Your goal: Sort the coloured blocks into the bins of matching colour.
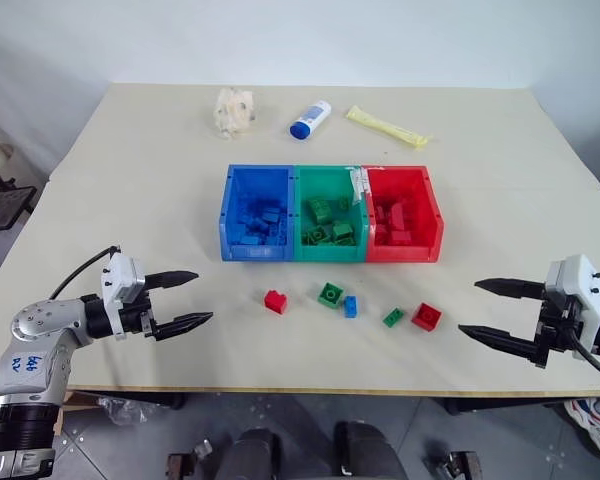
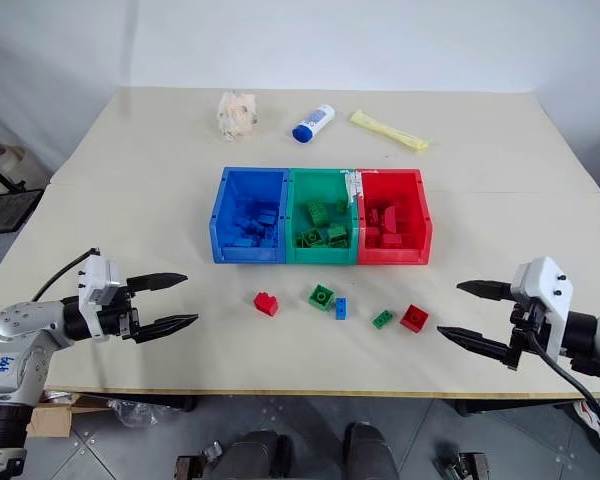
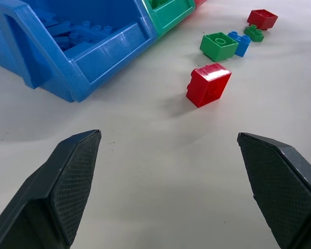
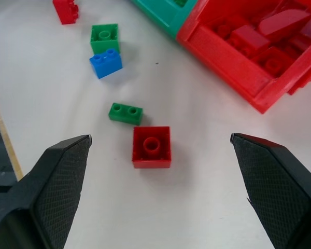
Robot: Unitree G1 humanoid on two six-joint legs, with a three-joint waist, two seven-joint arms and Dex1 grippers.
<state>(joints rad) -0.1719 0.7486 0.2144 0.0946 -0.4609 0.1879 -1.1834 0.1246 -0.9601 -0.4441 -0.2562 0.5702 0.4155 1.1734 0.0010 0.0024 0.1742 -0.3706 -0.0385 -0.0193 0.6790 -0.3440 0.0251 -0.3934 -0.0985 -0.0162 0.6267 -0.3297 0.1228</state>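
Between the wide-open jaws of the left gripper (image 1: 182,299) lies bare table (image 1: 130,200); a red brick (image 3: 208,84) stands ahead. Ahead of the right gripper (image 1: 498,311) jaws, another red brick (image 4: 152,147) blocks the way.

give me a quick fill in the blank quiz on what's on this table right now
1. The middle bin is ____.
2. The number of loose blocks lying on the table in front of the bins is ____.
3. The loose blue block touches a larger ____ block.
4. Both the left gripper and the right gripper stand ____, holding nothing.

Missing words: green; five; green; open
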